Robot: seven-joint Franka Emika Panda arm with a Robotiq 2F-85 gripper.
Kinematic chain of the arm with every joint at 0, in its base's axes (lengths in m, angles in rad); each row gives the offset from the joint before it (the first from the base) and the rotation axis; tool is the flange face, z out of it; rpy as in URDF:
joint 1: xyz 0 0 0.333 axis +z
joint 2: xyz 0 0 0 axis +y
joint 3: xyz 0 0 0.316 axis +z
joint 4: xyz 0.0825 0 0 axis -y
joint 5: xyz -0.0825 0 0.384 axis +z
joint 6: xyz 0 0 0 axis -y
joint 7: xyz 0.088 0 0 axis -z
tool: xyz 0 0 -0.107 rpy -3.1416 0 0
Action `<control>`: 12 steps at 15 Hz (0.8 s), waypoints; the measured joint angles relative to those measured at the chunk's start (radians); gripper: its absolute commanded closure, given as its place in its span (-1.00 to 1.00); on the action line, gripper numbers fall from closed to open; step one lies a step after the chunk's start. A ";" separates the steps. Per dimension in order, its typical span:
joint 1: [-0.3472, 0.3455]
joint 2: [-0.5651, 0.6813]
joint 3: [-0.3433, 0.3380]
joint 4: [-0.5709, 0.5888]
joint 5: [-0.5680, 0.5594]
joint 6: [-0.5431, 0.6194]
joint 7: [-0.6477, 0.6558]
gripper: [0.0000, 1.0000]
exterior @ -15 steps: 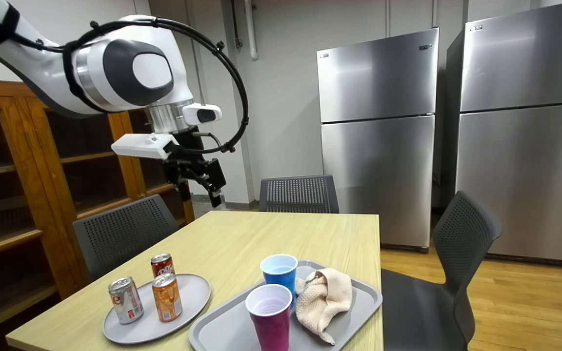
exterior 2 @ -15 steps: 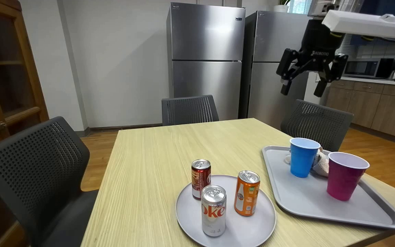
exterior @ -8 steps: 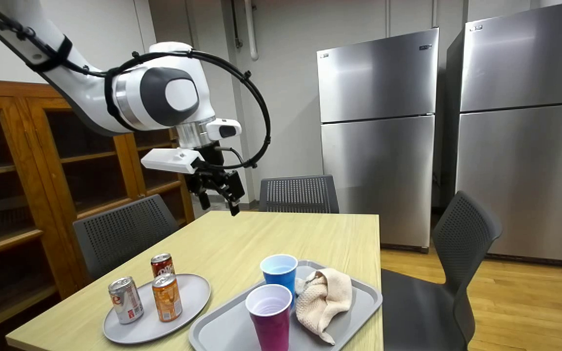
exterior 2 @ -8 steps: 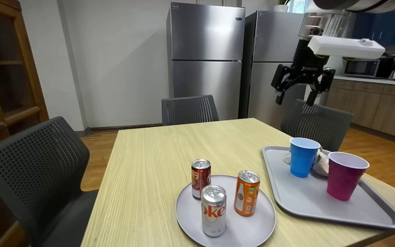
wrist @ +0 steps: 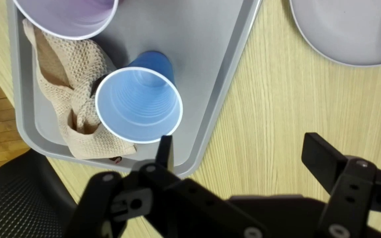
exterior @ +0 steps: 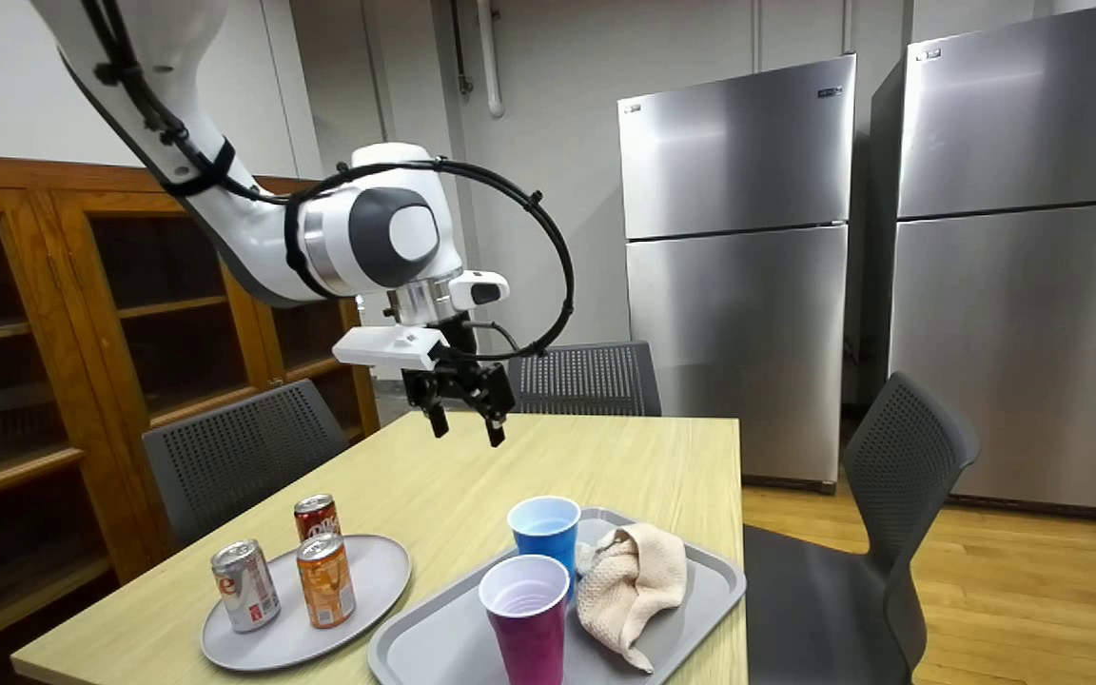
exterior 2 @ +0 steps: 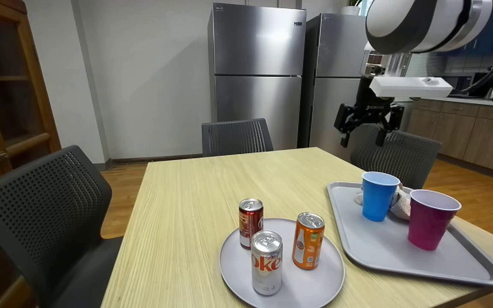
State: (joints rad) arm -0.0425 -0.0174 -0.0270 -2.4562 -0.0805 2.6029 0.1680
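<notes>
Clearly, tray (exterior 2: 383,248) holds blue cup (wrist: 139,104), magenta cup (exterior 2: 430,224), cloth (exterior: 632,585); plate (exterior 2: 310,286), three cans (exterior 2: 308,244).

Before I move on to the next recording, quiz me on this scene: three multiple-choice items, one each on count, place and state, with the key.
1. How many cans stand on the round plate?
A) two
B) four
C) three

2. Where does the blue cup stand?
A) on the gray tray
B) on the round plate
C) on a chair

3. How is the gripper?
A) shut, empty
B) open, empty
C) closed on the blue cup

1: C, both exterior views show a silver can, an orange can and a dark red can.
2: A, an exterior view shows its base inside the tray's rim.
3: B, in the wrist view its fingers stand wide apart, gripping nothing.
</notes>
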 measured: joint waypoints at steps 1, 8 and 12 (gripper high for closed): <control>0.000 0.024 -0.007 0.013 -0.007 0.000 0.000 -1.00; 0.000 0.164 -0.047 0.089 -0.032 0.000 0.020 -1.00; 0.004 0.222 -0.060 0.114 -0.038 0.000 0.039 -1.00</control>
State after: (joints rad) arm -0.0387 0.2046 -0.0870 -2.3420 -0.1186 2.6032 0.2070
